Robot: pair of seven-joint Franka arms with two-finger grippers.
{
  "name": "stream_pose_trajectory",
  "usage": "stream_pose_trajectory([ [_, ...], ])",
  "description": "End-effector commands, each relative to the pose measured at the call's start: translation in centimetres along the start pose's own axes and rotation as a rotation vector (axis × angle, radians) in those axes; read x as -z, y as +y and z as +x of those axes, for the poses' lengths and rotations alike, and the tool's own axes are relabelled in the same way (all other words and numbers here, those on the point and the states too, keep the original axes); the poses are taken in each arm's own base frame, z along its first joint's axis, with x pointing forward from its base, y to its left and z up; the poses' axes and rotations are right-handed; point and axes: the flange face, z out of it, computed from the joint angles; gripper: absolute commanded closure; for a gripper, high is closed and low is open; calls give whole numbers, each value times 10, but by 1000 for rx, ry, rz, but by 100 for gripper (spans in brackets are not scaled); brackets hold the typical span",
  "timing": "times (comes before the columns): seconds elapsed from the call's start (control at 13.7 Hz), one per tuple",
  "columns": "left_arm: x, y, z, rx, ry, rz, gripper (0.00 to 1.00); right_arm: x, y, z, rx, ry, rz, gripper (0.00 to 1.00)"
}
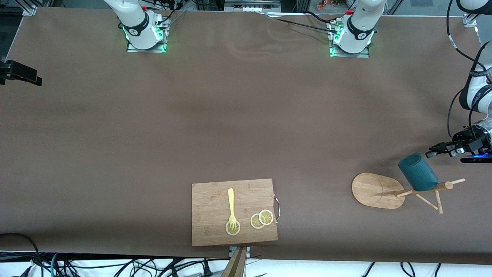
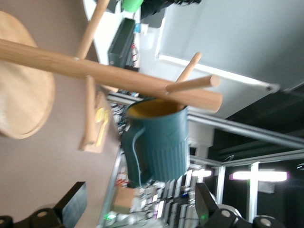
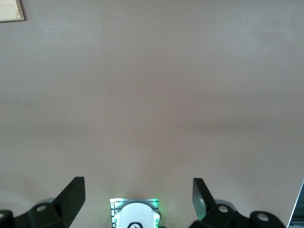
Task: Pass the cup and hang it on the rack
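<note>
The dark teal cup [image 1: 418,172] hangs on the bamboo rack near the top of its post [image 1: 423,188], free of any gripper. I cannot tell which peg carries it. The rack's oval base [image 1: 374,189] stands toward the left arm's end of the table. In the left wrist view the cup [image 2: 159,142] shows its tan inside against the post [image 2: 95,69]. My left gripper [image 1: 430,151] is open and empty, a short way from the cup; it also shows in the left wrist view [image 2: 140,190]. My right gripper [image 3: 137,183] is open and empty over bare table, and waits.
A rectangular bamboo cutting board [image 1: 215,231] lies near the table's front edge, with a yellow fork [image 1: 231,204] and lemon slices [image 1: 262,219] on it. A black object [image 1: 19,73] juts in at the right arm's end of the table. Cables hang below the front edge.
</note>
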Motion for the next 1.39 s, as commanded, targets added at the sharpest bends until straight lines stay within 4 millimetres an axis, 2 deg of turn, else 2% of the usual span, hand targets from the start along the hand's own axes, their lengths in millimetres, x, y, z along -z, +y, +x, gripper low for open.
stream_pose_trajectory([
  [0.0, 31, 65, -21, -109, -55, 207, 0, 1, 4, -5, 14, 9, 7, 0],
  [0.15, 41, 125, -44, -192, -103, 421, 0, 1, 4, -5, 13, 9, 6, 0],
  [0.29, 37, 194, -72, -284, -152, 673, 0, 1, 4, -5, 14, 9, 7, 0],
  [0.44, 6, 256, -101, -380, -225, 949, 0, 1, 3, -5, 15, 9, 7, 0],
  [0.51, -21, 281, -114, -427, -280, 1074, 0, 1, 3, -5, 15, 9, 7, 0],
  [0.66, -61, 326, -140, -513, -292, 1242, 0, 1, 4, -5, 14, 9, 7, 0],
  [0.8, -115, 356, -168, -525, -293, 1383, 0, 1, 4, -5, 14, 9, 7, 0],
  [1.02, -173, 378, -205, -502, -272, 1426, 0, 1, 4, -5, 14, 9, 7, 0],
  [1.17, -218, 375, -226, -460, -274, 1485, 0, 1, 4, -5, 14, 9, 7, 0],
  [1.31, -253, 374, -243, -416, -249, 1551, 0, 1, 4, -5, 14, 9, 7, 0],
])
